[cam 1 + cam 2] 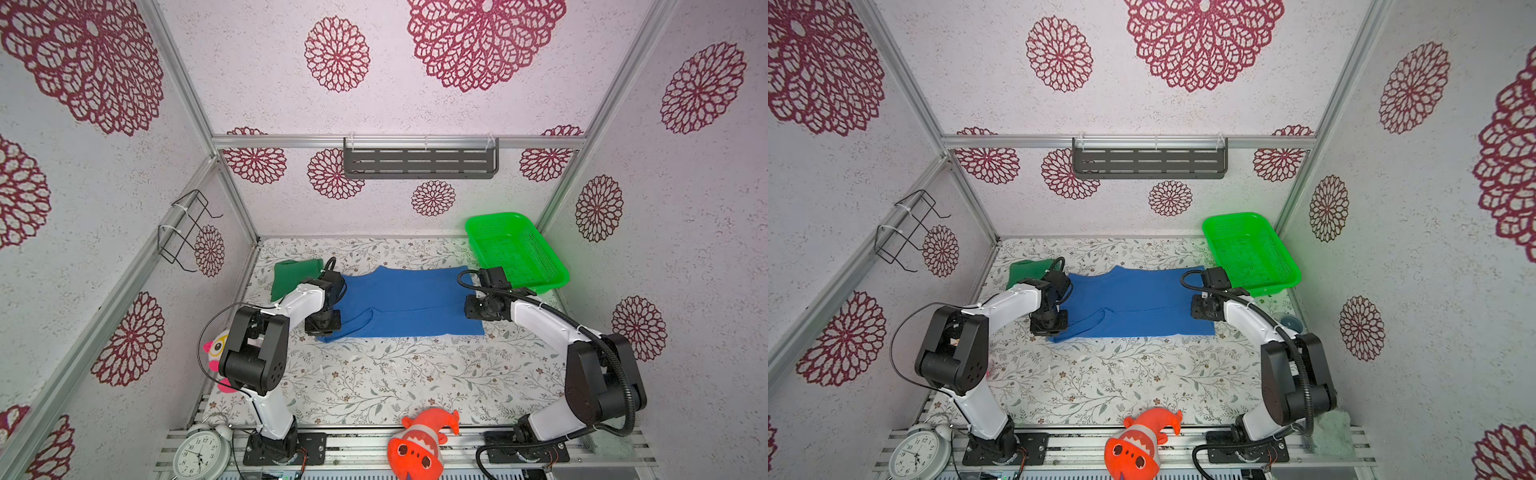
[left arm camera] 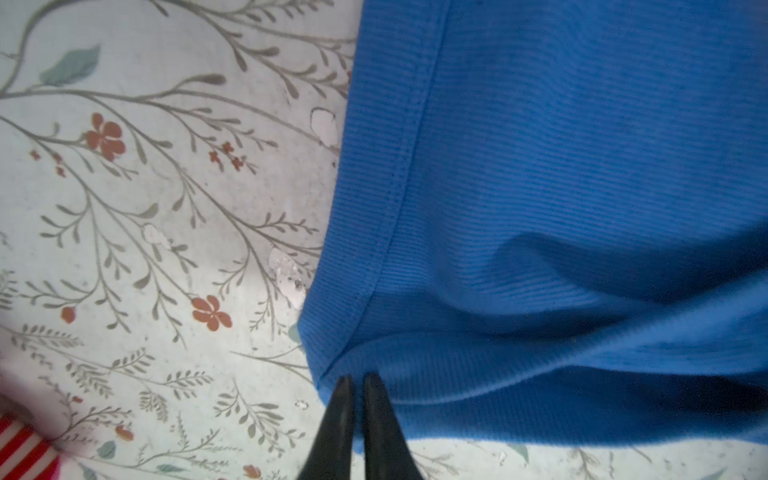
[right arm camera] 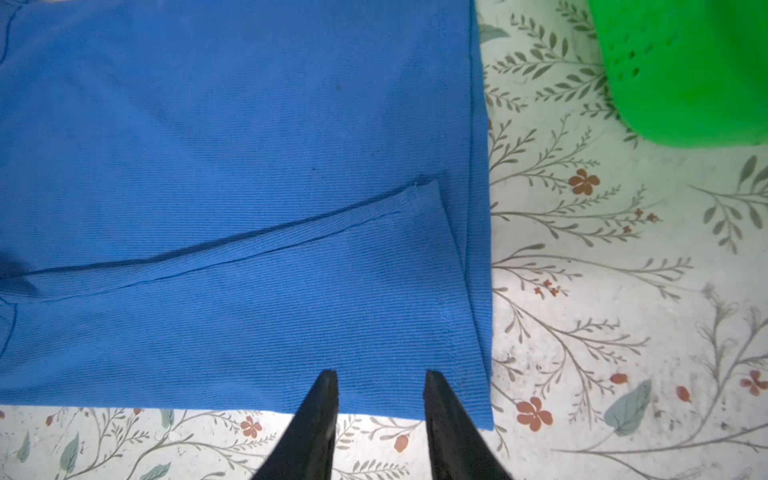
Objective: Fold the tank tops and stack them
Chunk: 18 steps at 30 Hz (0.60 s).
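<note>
Nearest, my left gripper (image 2: 358,379) is clenched on a corner of the royal blue tank top (image 1: 407,299), I judge to pull that corner straight and flat; the shirt spreads toward 3 o'clock from it. My right gripper (image 3: 380,374) stands parted and empty over the hem, shirt at its 9 o'clock. Folded, the dark green tank top (image 1: 291,270) lies at my left gripper's 11 o'clock.
</note>
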{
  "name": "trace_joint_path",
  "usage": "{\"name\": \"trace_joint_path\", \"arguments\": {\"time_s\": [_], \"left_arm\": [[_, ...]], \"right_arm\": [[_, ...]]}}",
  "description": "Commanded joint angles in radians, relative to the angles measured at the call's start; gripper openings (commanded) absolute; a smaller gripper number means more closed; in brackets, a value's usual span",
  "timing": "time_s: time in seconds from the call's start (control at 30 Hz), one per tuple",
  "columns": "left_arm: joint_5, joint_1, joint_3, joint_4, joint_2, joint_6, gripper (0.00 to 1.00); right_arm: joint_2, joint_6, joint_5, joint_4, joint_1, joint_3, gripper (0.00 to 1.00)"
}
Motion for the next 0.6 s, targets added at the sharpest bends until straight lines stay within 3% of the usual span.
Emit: {"name": "trace_joint_path", "arguments": {"time_s": [0.0, 0.33, 0.57], "left_arm": [[-0.027, 0.011, 0.040, -0.004, 0.021, 0.019, 0.00], [-0.025, 0.088, 0.092, 0.024, 0.054, 0.051, 0.00], [0.011, 0.126, 0.162, 0.057, 0.152, 0.045, 0.00]], "right_arm": [[-0.006, 0.006, 0.003, 0.009, -0.007, -0.007, 0.38], [-0.012, 0.003, 0.003, 0.009, -0.015, -0.016, 0.38], [-0.004, 0.004, -0.002, 0.022, -0.015, -0.019, 0.38]]}}
